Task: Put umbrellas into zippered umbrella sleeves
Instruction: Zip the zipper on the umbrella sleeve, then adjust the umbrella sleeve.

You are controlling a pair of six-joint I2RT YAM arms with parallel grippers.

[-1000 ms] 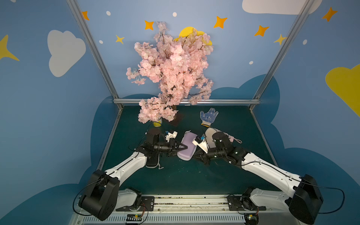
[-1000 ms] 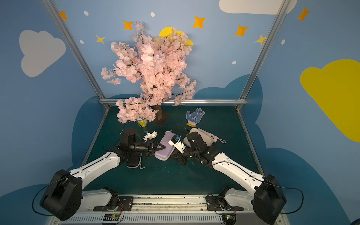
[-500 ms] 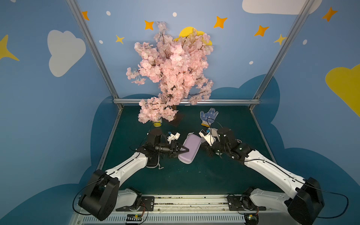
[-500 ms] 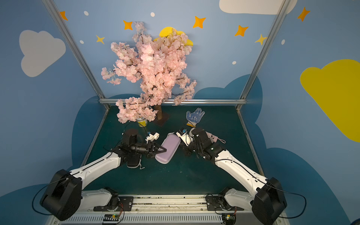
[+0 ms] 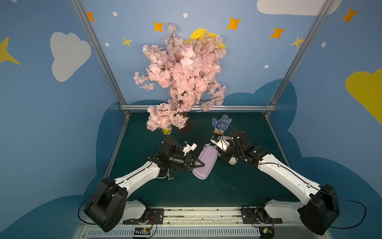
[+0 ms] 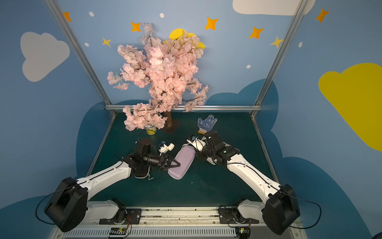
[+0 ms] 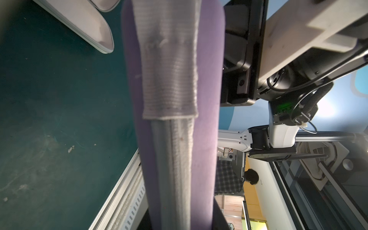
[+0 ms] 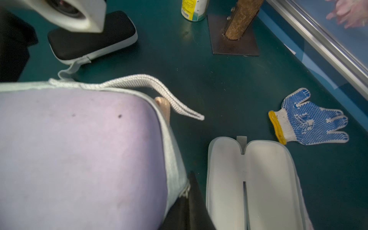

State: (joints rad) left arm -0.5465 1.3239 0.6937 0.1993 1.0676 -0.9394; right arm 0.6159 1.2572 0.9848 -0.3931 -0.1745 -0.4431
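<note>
The lavender sleeve (image 5: 205,163) (image 6: 182,163) lies slanted mid-table with both halves together. My left gripper (image 5: 199,164) is shut on its near end; its zip seam and grey strap fill the left wrist view (image 7: 171,79). My right gripper (image 5: 217,148) (image 8: 191,179) sits at the far end, shut on a small pale zip pull at the sleeve's edge (image 8: 175,155). A peach tip (image 8: 164,107) pokes out under the wrist loop (image 8: 139,79). The off-white sleeve (image 8: 268,179) lies open and empty beside the right gripper. The black sleeve (image 8: 89,39) lies closed under my left arm. No whole umbrella shows.
A white-and-blue dotted glove (image 5: 222,124) (image 8: 310,123) lies at the back right. The pink blossom tree (image 5: 182,78) stands on a dark base plate (image 8: 235,45) at the back, with a yellow can (image 5: 167,130) beside it. Metal frame rails edge the green table.
My right gripper has travelled along the lavender sleeve's edge from its middle to its far end. The sleeve has swung slightly while my left gripper has kept its hold.
</note>
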